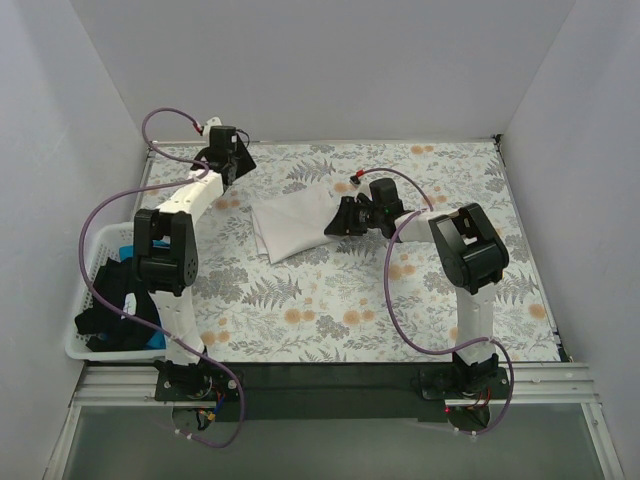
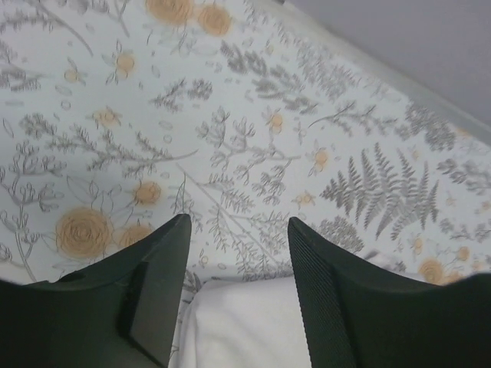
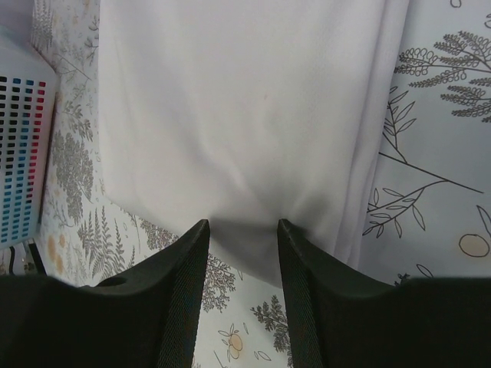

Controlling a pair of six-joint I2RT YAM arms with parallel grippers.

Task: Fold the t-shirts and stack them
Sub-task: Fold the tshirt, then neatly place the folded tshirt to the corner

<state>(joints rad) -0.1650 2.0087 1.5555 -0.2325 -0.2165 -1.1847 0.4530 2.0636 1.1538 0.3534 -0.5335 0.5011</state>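
Note:
A white t-shirt (image 1: 290, 225) lies folded on the floral tablecloth (image 1: 400, 300) at mid-table. My right gripper (image 1: 335, 222) is open at the shirt's right edge. In the right wrist view the gripper (image 3: 242, 226) has its jaws apart with the edge of the white shirt (image 3: 230, 115) just in front of and between the tips. My left gripper (image 1: 236, 160) is open near the far left of the table, apart from the shirt. In the left wrist view that gripper (image 2: 238, 230) is empty, with a corner of white cloth (image 2: 245, 326) below it. Black shirts (image 1: 115, 300) and a bright blue one (image 1: 125, 250) lie in the basket.
The white slotted basket (image 1: 85, 290) stands at the table's left edge beside the left arm; it also shows in the right wrist view (image 3: 23, 153). White walls close the table at the back and on both sides.

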